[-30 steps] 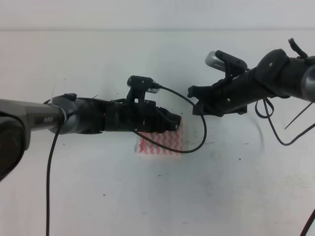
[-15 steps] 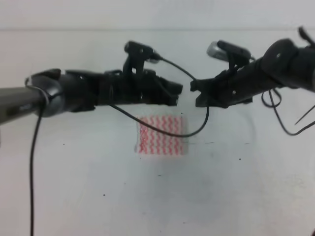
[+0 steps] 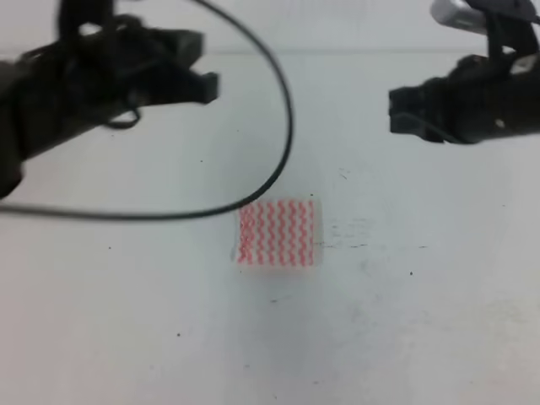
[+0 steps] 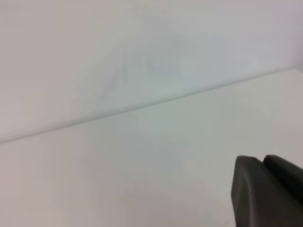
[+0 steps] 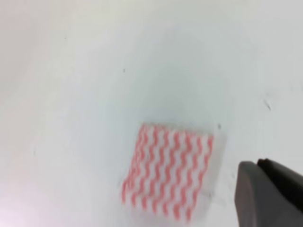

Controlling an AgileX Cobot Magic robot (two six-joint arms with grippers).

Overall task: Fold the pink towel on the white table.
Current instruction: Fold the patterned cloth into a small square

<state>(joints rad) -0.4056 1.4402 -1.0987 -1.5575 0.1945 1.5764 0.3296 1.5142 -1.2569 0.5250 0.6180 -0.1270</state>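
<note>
The pink towel [image 3: 277,233] lies flat on the white table [image 3: 405,337] as a small folded rectangle with pink and white wavy stripes. The right wrist view also shows the towel [image 5: 168,176], below and left of the gripper. My left gripper [image 3: 209,80] hangs high at the upper left, well clear of the cloth. Its dark fingers [image 4: 251,189] appear pressed together with nothing between them. My right gripper [image 3: 395,110] hovers at the upper right, also away from the towel, and its fingers [image 5: 272,194] look shut and empty.
A black cable [image 3: 270,101] loops from the left arm down to just above the towel's top edge. The table's far edge meets a pale wall [image 4: 142,47]. Small dark specks [image 3: 412,272] dot the tabletop.
Both arms have lifted up and pulled apart, the left one going left and the right one going right. The towel, half covered by the left gripper a second ago, now lies fully exposed.
</note>
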